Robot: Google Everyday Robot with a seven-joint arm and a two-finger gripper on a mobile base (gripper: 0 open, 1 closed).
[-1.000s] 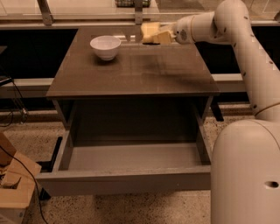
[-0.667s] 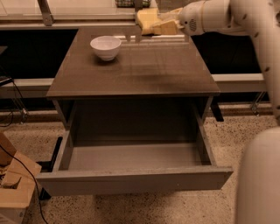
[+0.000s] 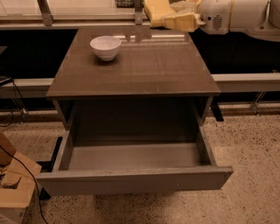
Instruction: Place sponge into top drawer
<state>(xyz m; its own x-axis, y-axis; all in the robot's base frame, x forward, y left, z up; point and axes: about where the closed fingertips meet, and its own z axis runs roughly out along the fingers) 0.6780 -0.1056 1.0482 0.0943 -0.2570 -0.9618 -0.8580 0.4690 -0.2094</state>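
Note:
The sponge (image 3: 156, 10) is a pale-yellow block held at the top of the view, above the back edge of the cabinet top. My gripper (image 3: 168, 16) is shut on the sponge, its yellowish fingers (image 3: 183, 19) reaching in from the white arm at the upper right. The top drawer (image 3: 131, 179) is pulled wide open below the cabinet top, its grey-brown inside bare. The gripper and sponge are high above and behind the drawer.
A white bowl (image 3: 105, 47) stands on the cabinet top (image 3: 144, 70) at the back left. A cardboard box (image 3: 13, 188) with cables sits on the speckled floor at the lower left. A rail with metal legs runs behind the cabinet.
The gripper with the sponge has risen from just over the cabinet top to the top edge of the view and shifted back. The view has not moved.

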